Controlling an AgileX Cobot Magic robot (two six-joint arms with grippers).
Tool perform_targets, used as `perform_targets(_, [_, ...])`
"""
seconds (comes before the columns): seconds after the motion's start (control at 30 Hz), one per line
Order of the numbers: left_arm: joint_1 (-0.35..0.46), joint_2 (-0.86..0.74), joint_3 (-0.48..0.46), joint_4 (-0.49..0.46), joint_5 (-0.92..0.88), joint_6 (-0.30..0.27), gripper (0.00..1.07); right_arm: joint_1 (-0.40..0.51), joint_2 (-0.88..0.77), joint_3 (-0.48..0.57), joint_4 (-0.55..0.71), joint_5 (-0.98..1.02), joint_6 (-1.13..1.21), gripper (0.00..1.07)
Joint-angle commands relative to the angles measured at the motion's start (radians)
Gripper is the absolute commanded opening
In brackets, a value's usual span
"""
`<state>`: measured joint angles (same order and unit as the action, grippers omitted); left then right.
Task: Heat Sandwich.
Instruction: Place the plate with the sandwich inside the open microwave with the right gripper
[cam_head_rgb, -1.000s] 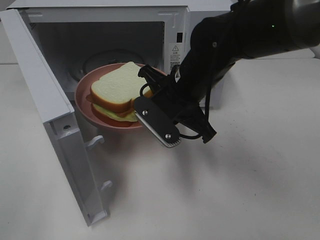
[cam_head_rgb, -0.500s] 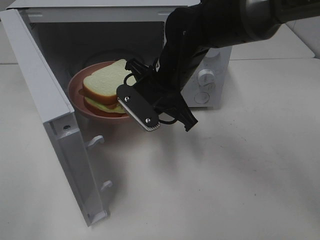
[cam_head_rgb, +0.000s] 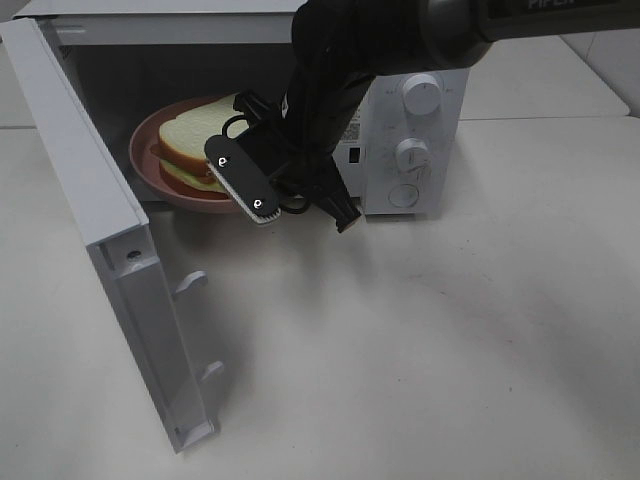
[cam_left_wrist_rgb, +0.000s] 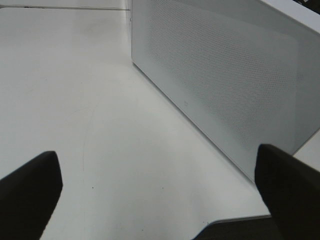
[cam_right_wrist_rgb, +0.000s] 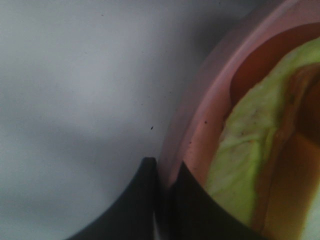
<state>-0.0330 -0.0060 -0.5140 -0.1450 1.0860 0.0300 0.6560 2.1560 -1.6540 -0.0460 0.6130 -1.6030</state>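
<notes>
Sitting on the tabletop (cam_head_rgb: 480, 340), microwave (cam_head_rgb: 400, 60) is holding its door (cam_head_rgb: 100, 250) open; right fingers (cam_right_wrist_rgb: 165, 200) are clamping the pink plate (cam_head_rgb: 145, 150) carrying the sandwich (cam_head_rgb: 185, 145) at the cavity mouth; left fingers (cam_left_wrist_rgb: 30, 190) are spread apart beside the door.

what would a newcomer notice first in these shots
The black right claw, shut on the rim of a pink plate, carries the sandwich through the mouth of the white microwave. The microwave's door swings wide open at the left of the high view.
</notes>
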Motion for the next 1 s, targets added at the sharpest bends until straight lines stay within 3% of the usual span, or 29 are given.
perform_targets(0.03, [0.005,-0.015,0.0,-0.004,-0.014,0.002,0.98,-0.002,0.01,-0.035,-0.006,-0.013,0.023,0.0])
perform_targets(0.4, [0.005,-0.015,0.0,-0.004,-0.014,0.002,0.98,-0.002,0.106,-0.197,-0.088,0.047,0.134,0.0])
perform_targets(0.67, [0.005,-0.015,0.0,-0.004,-0.014,0.002,0.98,-0.002,0.21,-0.376,-0.105,0.094,0.191,0.01])
perform_targets(1.0, [0.005,-0.015,0.0,-0.004,-0.014,0.002,0.98,-0.013,0.284,-0.458,-0.112,0.077,0.19,0.01])
